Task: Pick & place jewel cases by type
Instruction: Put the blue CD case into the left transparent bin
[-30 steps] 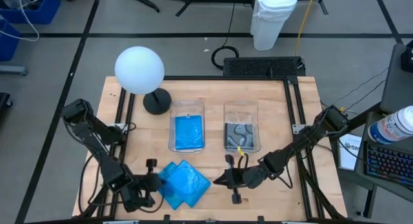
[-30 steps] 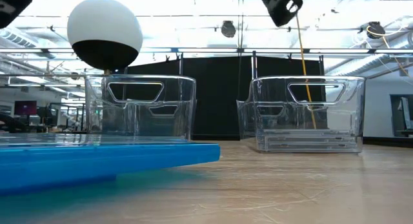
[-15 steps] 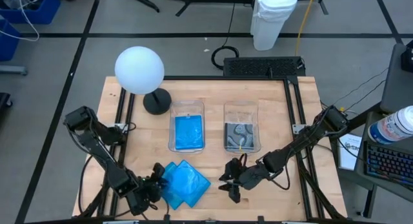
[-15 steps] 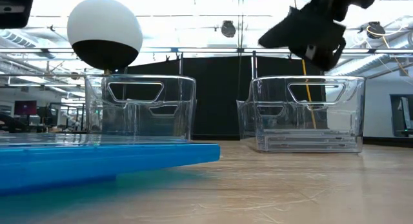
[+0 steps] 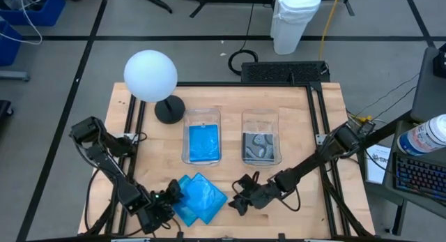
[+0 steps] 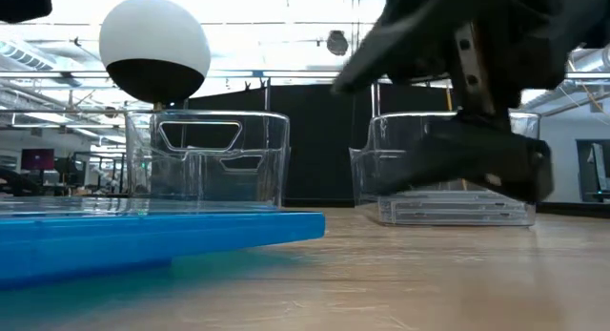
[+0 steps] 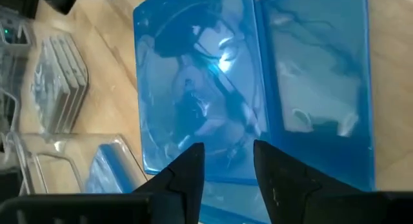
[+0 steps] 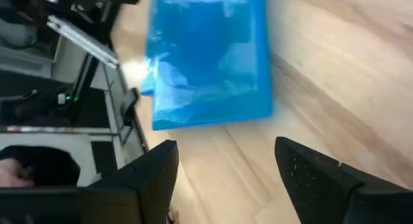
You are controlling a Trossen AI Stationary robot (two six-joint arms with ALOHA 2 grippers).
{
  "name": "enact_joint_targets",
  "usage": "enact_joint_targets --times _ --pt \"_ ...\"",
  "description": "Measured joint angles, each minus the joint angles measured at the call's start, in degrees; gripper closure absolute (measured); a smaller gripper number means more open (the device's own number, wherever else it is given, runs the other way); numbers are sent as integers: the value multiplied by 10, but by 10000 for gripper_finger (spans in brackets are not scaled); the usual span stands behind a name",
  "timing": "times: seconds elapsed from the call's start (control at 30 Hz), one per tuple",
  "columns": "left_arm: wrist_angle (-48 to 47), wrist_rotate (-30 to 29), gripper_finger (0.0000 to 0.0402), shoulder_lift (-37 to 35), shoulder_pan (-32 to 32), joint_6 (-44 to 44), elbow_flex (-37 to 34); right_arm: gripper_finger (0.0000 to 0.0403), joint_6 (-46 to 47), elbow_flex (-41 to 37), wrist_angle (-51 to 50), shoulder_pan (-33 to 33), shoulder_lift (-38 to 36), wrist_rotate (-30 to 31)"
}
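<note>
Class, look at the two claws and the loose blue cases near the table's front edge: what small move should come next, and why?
Probably the left claw should ease forward and close on the near edge of the blue jewel cases. Its fingers stand apart right at that edge, while the right claw, open, is a little way off, facing the pile. The bin of blue cases waits behind.

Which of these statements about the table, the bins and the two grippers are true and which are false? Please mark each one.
1. The blue jewel cases lie loose on the table near its front edge. True.
2. The left bin holds blue cases. True.
3. The right bin is empty. False: it holds clear cases with grey-black inserts.
4. The right gripper grips a blue case. False: it is open, beside the blue cases, holding nothing.
5. The left gripper points at the loose blue cases. True.
</note>
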Motion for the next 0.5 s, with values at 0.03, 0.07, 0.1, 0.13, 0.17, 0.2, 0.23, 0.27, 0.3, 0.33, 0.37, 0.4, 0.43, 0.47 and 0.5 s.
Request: enact_joint_targets --times 0.03,0.07,0.1,0.13,0.17,0.2,0.23,0.27,0.3,0.33,0.37,0.4,0.43,0.47,0.5 --pt "0 0 267 0 0 8 0 156 10 0 -6 1 1 8" --pt "0 0 269 0 1 17 0 159 18 0 -14 1 2 11" --pt "3 0 270 0 1 26 0 160 26 0 -24 1 2 18" --pt "7 0 270 0 2 32 0 162 33 0 -36 0 2 22" --pt "13 1 270 0 5 39 0 164 42 0 -52 -1 2 22" --pt "22 5 270 0 7 46 0 165 50 0 -69 -2 2 22" --pt "33 9 270 0 10 53 0 167 56 0 -84 -2 2 22" --pt "43 16 270 0 13 61 0 169 58 0 -95 -3 2 22" --pt "54 21 270 0 17 67 0 171 58 0 -99 -4 2 21" --pt "63 25 270 0 22 69 0 173 58 0 -100 -5 2 21" --pt "70 30 270 0 28 67 0 176 58 0 -100 -7 2 21" --pt "71 32 270 0 33 60 0 178 57 0 -99 -9 2 21" --pt "70 31 270 0 39 51 0 180 56 0 -97 -10 2 22" --pt "68 30 270 0 43 48 0 181 56 0 -93 -10 2 23" --pt "67 30 270 0 48 46 0 183 56 0 -87 -10 2 24"
